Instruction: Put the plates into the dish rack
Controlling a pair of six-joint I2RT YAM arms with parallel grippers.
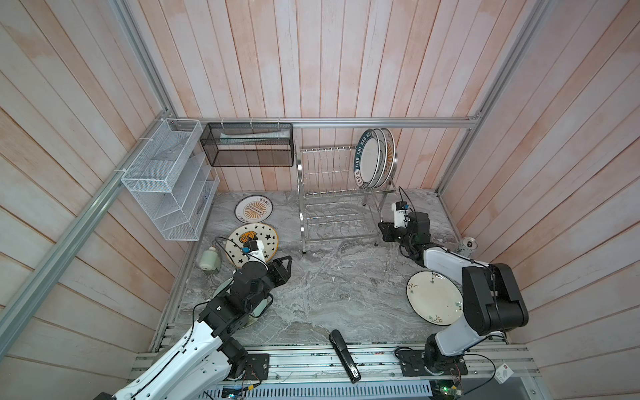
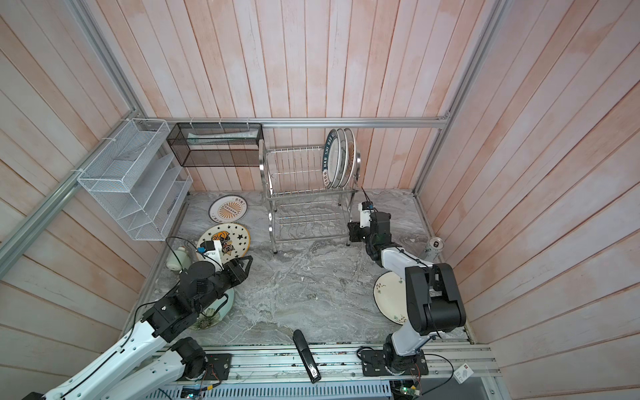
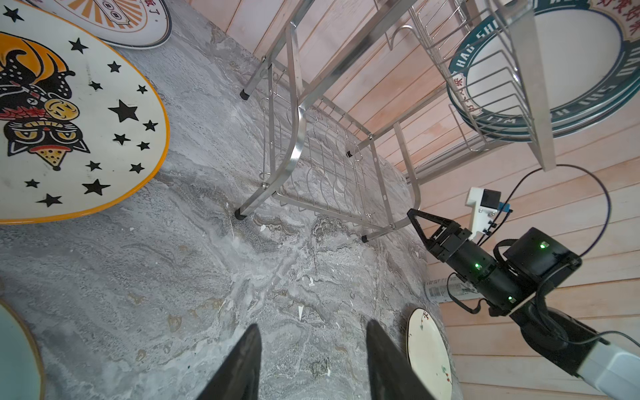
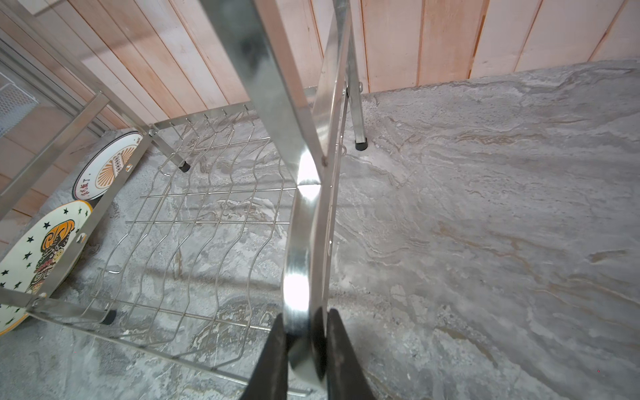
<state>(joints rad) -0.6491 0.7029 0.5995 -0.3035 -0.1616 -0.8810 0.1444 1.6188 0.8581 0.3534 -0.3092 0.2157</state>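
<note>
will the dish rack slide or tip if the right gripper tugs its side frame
Probably slides: the dish rack has small capped feet on a smooth tabletop. It may tip, since its plates sit high on the upper tier. The right gripper pinches shiny steel, so might slip.

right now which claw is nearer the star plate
Left. The left claw is beside the star plate; the right claw is at the right side of the dish rack, clamped on its frame.

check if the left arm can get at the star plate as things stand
Probably yes. The left gripper hangs open just beside the star plate, which lies flat on the table with nothing on it and nothing between the two.
</note>
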